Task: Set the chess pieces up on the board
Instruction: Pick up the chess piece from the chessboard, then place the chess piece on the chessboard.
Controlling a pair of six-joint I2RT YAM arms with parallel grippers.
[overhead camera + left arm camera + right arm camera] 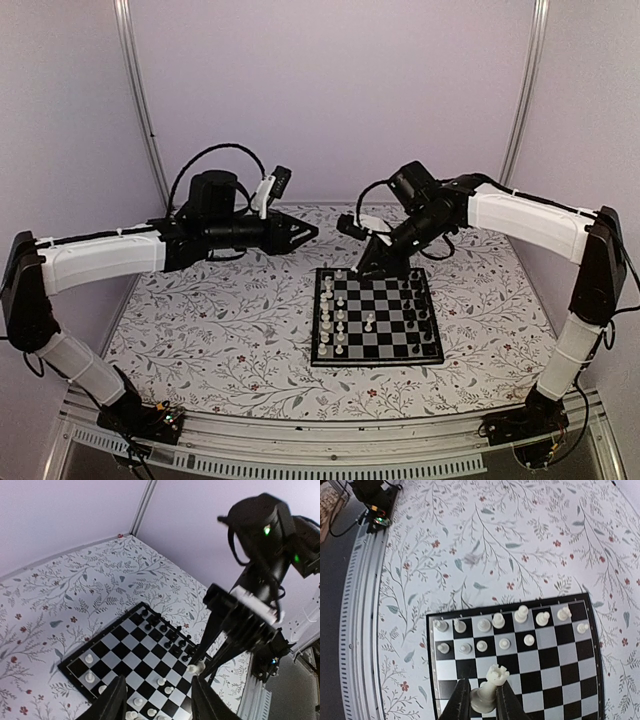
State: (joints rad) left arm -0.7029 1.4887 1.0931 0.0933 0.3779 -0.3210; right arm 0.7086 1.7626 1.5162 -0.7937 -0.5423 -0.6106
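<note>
White rook [496, 674], base hidden, sits pinched in the right tool [482, 692].

floral tabletop [220, 330]: flat, leaf-and-flower print | walls [330, 90]: plain lilac | metal posts [139, 100]: back corners | rail [330, 425]: near edge

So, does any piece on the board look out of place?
Yes. Two white pawns stand close together near the middle of the board, ahead of the other white pieces at its left side. The right claw grips a white rook, not yet set down.
</note>
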